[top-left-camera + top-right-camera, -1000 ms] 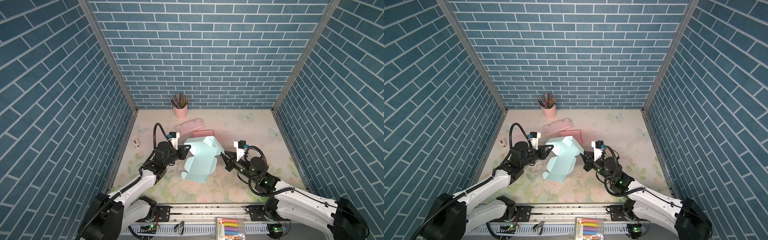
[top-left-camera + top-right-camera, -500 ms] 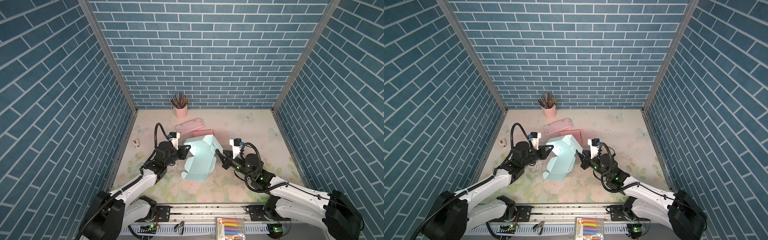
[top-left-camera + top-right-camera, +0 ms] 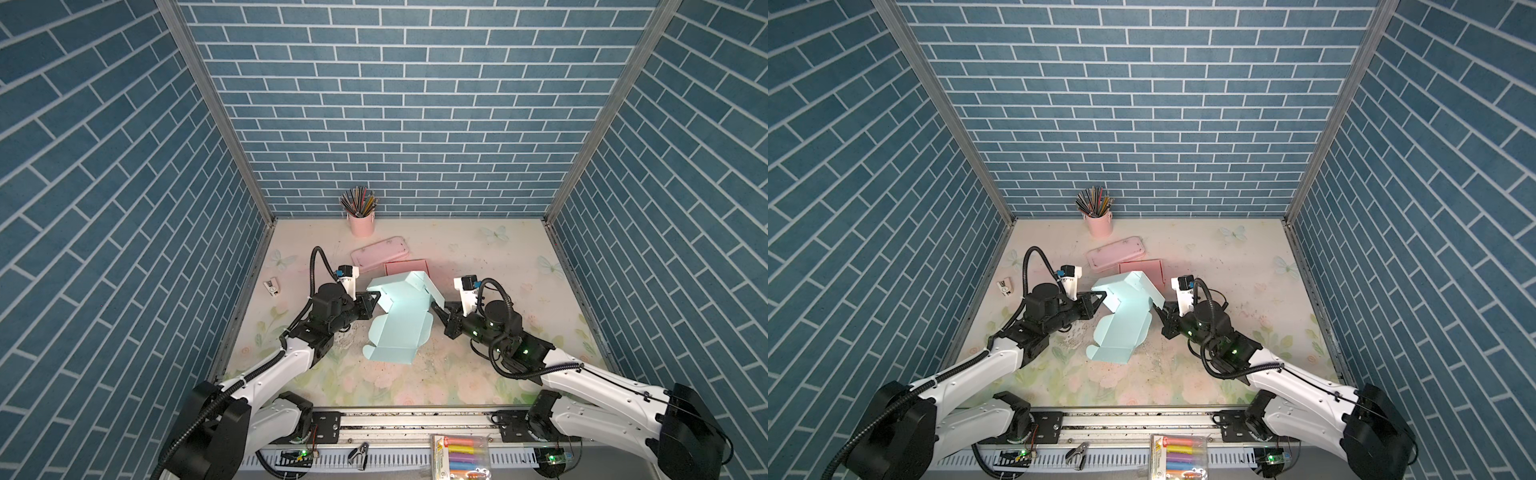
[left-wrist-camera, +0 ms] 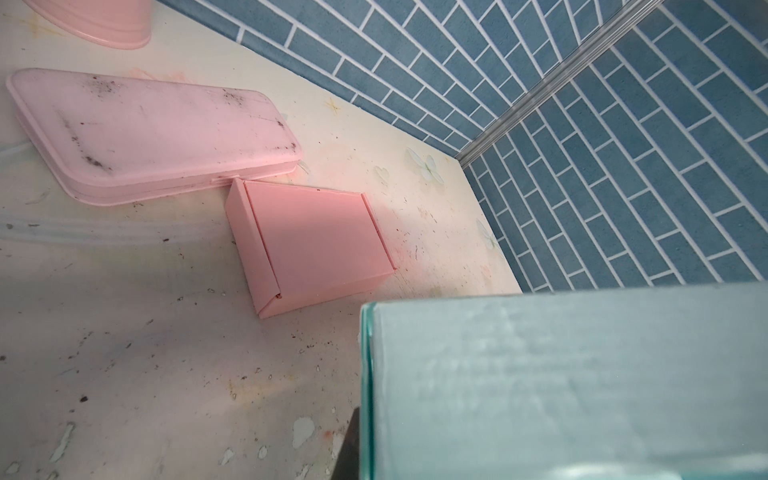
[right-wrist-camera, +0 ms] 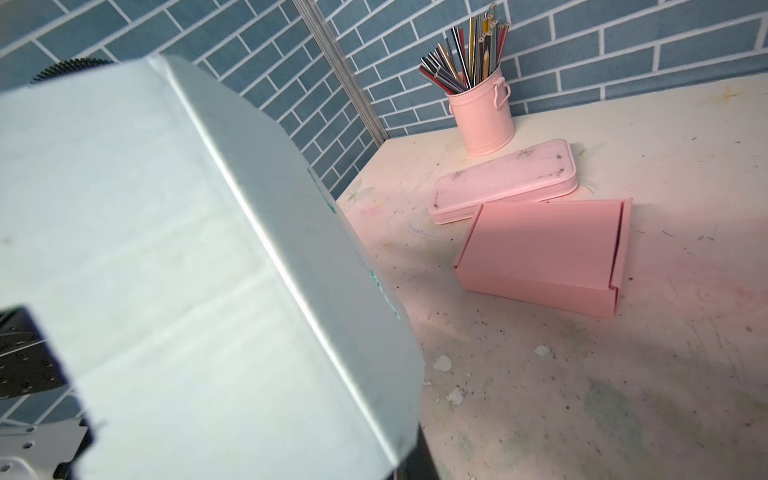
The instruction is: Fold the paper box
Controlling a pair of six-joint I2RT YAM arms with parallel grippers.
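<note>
The light-blue paper box (image 3: 401,324) (image 3: 1121,324) lies partly folded mid-table, its far end raised with flaps standing up. My left gripper (image 3: 375,300) (image 3: 1100,300) is shut on the raised left panel. That panel covers the lower right of the left wrist view (image 4: 561,386), with one dark finger (image 4: 351,449) at its edge. My right gripper (image 3: 436,311) (image 3: 1158,312) is shut, its tips against the box's right flap. The flap (image 5: 145,270) hides most of the jaws in the right wrist view, where only one dark finger (image 5: 417,459) shows beneath it.
A folded pink box (image 3: 406,267) lies just behind the blue one, touching a pink pencil case (image 3: 379,253). A pink cup of pencils (image 3: 361,222) stands at the back wall. A small white item (image 3: 272,286) lies by the left wall, and a marker pack (image 3: 459,455) sits on the front rail.
My right gripper has moved slightly left, still at the box's right flap. The left gripper and the box have stayed in place.
</note>
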